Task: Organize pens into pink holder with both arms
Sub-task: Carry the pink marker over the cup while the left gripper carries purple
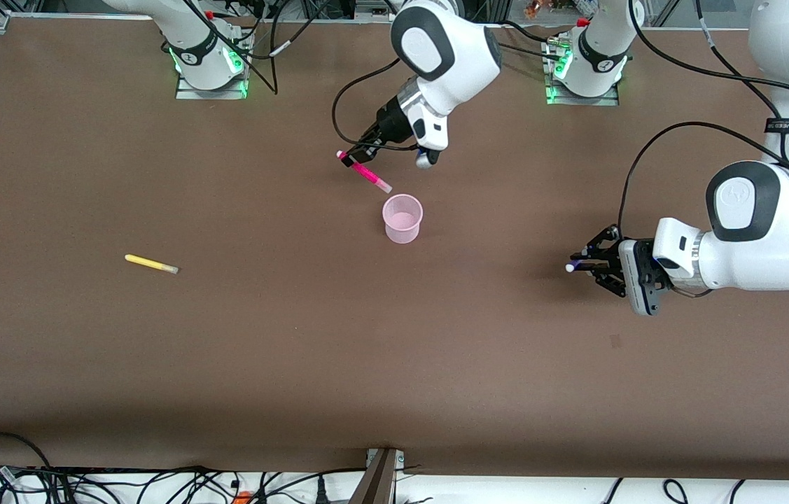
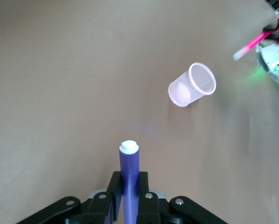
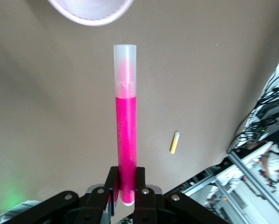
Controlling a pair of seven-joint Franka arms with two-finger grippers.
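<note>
My right gripper (image 1: 355,157) is shut on the magenta-pink pen (image 1: 368,175) and holds it tilted, pale end down, over the table just beside the pink holder (image 1: 402,218). The right wrist view shows this pen (image 3: 126,130) between the fingers, pointing at the holder's rim (image 3: 90,14). My left gripper (image 1: 587,264) is shut on the purple pen (image 1: 571,267), held tilted over the table toward the left arm's end. In the left wrist view the purple pen (image 2: 129,168) points toward the holder (image 2: 193,85). The yellow pen (image 1: 150,264) lies on the table toward the right arm's end. The green pen is out of view.
The two arm bases (image 1: 211,66) (image 1: 583,70) stand at the table's edge farthest from the front camera. Cables and a post (image 1: 376,476) lie along the edge nearest that camera. The holder stands upright and looks empty.
</note>
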